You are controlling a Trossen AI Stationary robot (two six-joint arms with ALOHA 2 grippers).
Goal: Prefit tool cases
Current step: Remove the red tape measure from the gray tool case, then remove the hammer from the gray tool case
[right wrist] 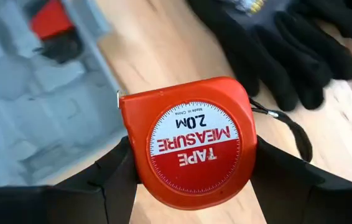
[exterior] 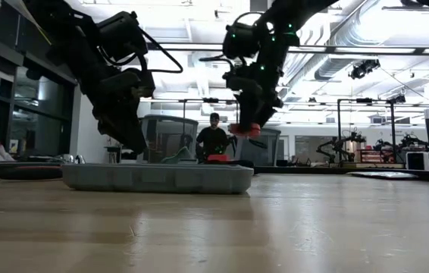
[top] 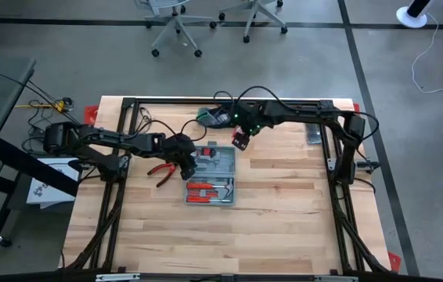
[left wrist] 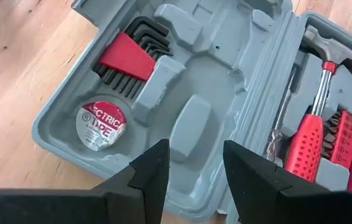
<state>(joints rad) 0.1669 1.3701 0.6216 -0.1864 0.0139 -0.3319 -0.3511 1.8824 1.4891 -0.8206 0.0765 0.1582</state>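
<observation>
- Tool case [top: 211, 177] lies open flat mid-table on the pale wood tabletop [top: 284, 227]: grey-blue moulded plastic, rounded corners, tool-shaped recesses.
- We judge it stiff, light and a bit slick; best taken by a rim wall or edge, not the thin hinge.
- Inside: hex keys in a red holder [left wrist: 128, 56], an electrical tape roll [left wrist: 103, 124], a red-handled hammer [left wrist: 318, 102].
- Left gripper [left wrist: 194, 180] hovers over the lid half, fingers apart, empty.
- Right gripper [right wrist: 190, 177] is clamped on a glossy red tape measure [right wrist: 188, 138], above the case's far edge.
- Red pliers [top: 161, 169] lie beside the case; black gloves [right wrist: 288, 43] farther back.
</observation>
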